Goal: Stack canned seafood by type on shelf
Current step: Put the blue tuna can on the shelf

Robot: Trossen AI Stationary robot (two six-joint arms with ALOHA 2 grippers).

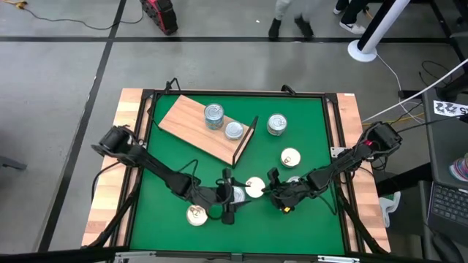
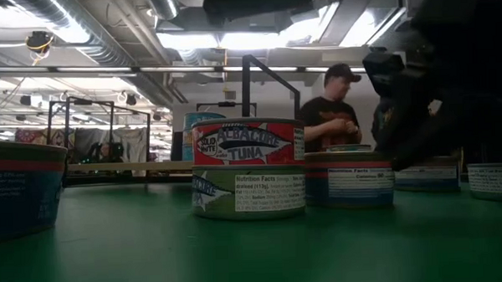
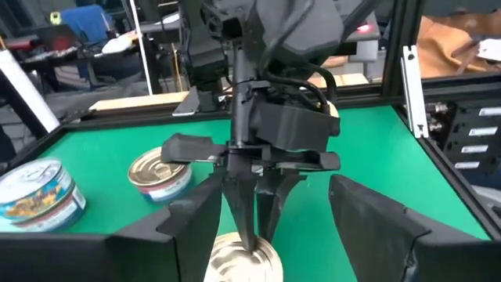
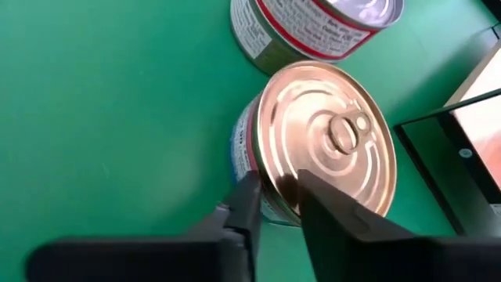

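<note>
My right gripper (image 1: 272, 191) points down at the near middle of the mat and is shut on a gold-topped can (image 4: 321, 133) with a blue and red side label. My left gripper (image 3: 278, 235) lies level just left of it, part open, with a finger on either side of that can and touching nothing. A red-labelled tuna can (image 2: 248, 166) stands right beside the held can. The wooden shelf (image 1: 197, 124) lies flat on the far left of the mat and carries two cans (image 1: 213, 115) (image 1: 234, 130). Several more cans stand on the mat. My right gripper pinches the gold-topped can at its rim (image 4: 275, 205) on the side toward the table's right: one finger (image 4: 244, 205) outside on the side wall, the other (image 4: 325, 207) over the lid. The fingers come from above, pointing down. The can stands upright with its base on the mat (image 2: 349, 206).
Loose cans stand at the far right (image 1: 276, 124), right of centre (image 1: 290, 157) and near the front left (image 1: 196, 215). The shelf's black wire end (image 1: 246, 139) stands up toward the mat's middle. A person (image 2: 338, 104) stands beyond the table's far edge.
</note>
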